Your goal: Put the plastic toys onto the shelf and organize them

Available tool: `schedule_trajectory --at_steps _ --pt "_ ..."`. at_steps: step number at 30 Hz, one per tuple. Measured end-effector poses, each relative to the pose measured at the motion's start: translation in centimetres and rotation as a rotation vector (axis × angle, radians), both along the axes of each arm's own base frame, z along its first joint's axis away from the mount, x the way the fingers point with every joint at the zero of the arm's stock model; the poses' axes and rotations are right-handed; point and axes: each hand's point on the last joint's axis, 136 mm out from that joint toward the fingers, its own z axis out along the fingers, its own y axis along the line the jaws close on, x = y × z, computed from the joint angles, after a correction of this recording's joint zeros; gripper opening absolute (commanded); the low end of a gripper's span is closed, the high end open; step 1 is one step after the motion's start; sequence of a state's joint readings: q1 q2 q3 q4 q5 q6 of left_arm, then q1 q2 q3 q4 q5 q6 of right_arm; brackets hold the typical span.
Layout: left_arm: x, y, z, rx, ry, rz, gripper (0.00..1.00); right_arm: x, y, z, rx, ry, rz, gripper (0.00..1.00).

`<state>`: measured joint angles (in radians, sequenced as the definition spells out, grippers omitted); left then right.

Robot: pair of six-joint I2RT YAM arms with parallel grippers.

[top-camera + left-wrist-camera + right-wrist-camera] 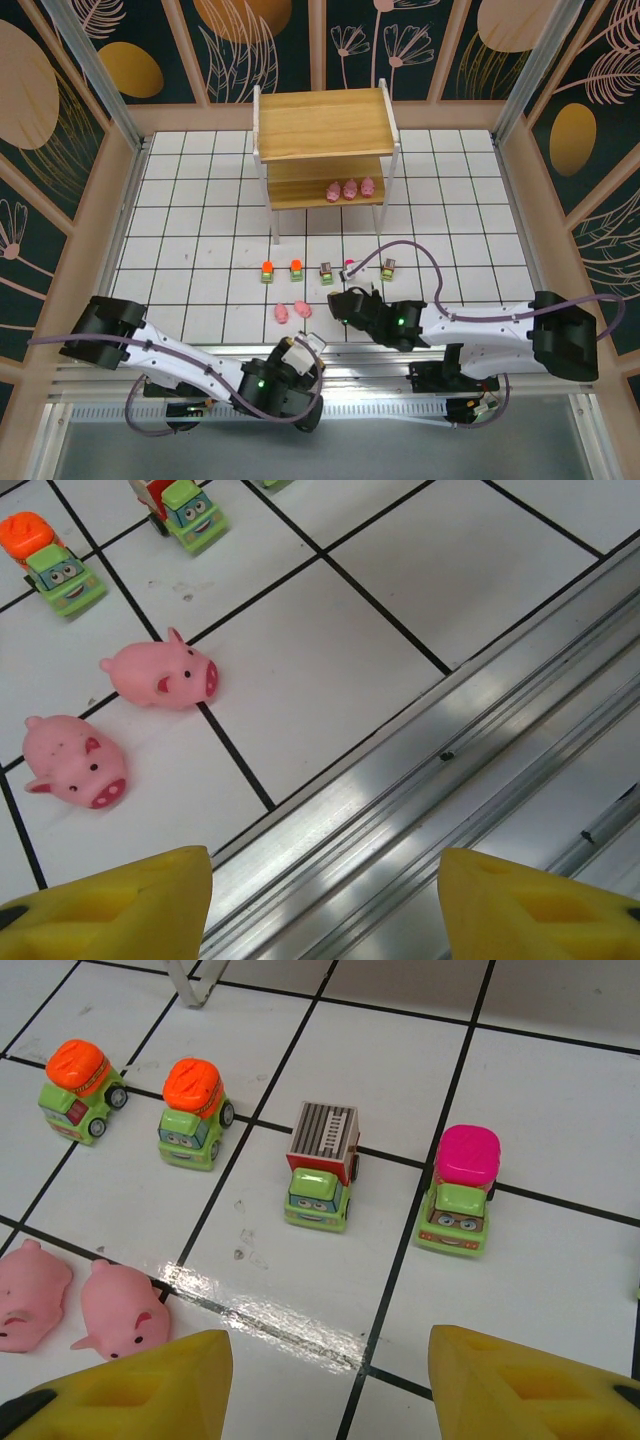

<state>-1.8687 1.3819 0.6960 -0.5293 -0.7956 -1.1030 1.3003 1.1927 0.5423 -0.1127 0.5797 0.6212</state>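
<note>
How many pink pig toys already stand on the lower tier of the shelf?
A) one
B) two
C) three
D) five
C: the top view shows three pink pigs lined up on the lower tier of the shelf; the other two pigs lie on the table.

top: overhead, far | wrists: close, angled down | shared: pink pigs (160, 677) (120, 1312)

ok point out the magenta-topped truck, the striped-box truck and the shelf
green plastic truck with magenta top (459, 1196), right wrist view, green cab
green plastic truck with striped box (320, 1185), right wrist view, green cab
light wooden two-tier shelf (322, 122), top external view, top board
</note>
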Motion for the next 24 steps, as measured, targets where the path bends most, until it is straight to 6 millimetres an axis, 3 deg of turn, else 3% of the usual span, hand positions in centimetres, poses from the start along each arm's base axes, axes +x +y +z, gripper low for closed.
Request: schedule_trajectory --at_steps 3,12,18,24 --pt "0.5 1.1 0.5 -0.053 0.013 0.046 0.62 -0.2 0.2 -0.2 -0.006 0.003 0.006 0.55" --pt "4.2 8.8 5.5 -0.393 0.078 0.260 0.65 -0.2 1.5 -0.8 -0.018 0.014 0.017 0.56" --pt "5.0 10.7 4.6 -0.312 0.019 0.321 0.68 -1.1 3.7 -1.3 -0.019 0.032 0.059 0.56" --pt "5.0 10.4 3.2 -0.224 -0.008 0.363 0.71 -2.1 6.1 -2.3 -0.030 0.057 0.101 0.58"
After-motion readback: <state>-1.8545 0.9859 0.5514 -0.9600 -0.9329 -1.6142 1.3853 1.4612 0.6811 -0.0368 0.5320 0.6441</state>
